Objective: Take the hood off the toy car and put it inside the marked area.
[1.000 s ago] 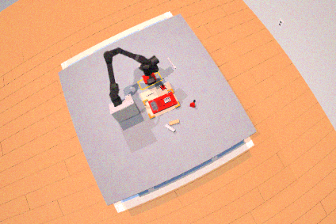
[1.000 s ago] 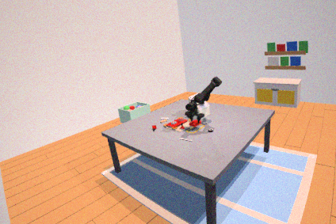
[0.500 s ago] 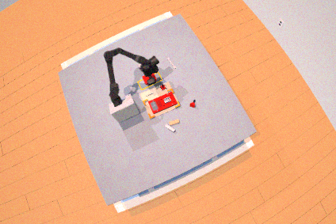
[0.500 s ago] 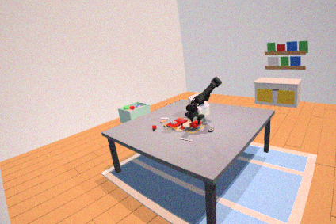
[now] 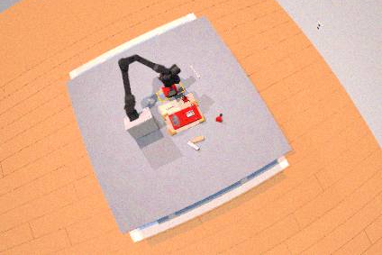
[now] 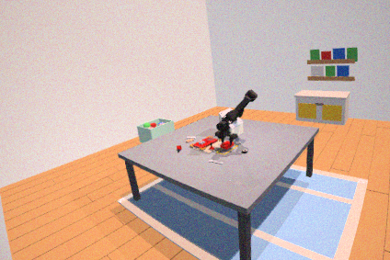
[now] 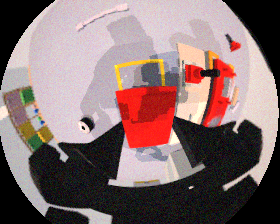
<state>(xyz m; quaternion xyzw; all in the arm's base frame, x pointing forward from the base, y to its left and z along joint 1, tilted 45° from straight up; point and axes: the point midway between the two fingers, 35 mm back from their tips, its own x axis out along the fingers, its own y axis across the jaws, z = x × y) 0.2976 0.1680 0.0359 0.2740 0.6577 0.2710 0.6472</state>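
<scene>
The red hood (image 5: 168, 90) (image 6: 227, 145) (image 7: 147, 117) is off the toy car (image 5: 186, 117) (image 6: 205, 143) (image 7: 218, 95) and clamped in the widely parted jaws (image 5: 170, 89) (image 6: 226, 142), over or at the yellow-marked area (image 5: 182, 86) (image 7: 139, 62) on the surface (image 5: 216, 61) (image 6: 184, 163) (image 7: 60, 65), leaving any final lowering, release and clear withdrawal to do

Toy car (image 5: 186, 117) (image 6: 205, 143) (image 7: 218, 95) beside marked area (image 5: 159, 96) (image 6: 235, 150) (image 7: 140, 62).
</scene>
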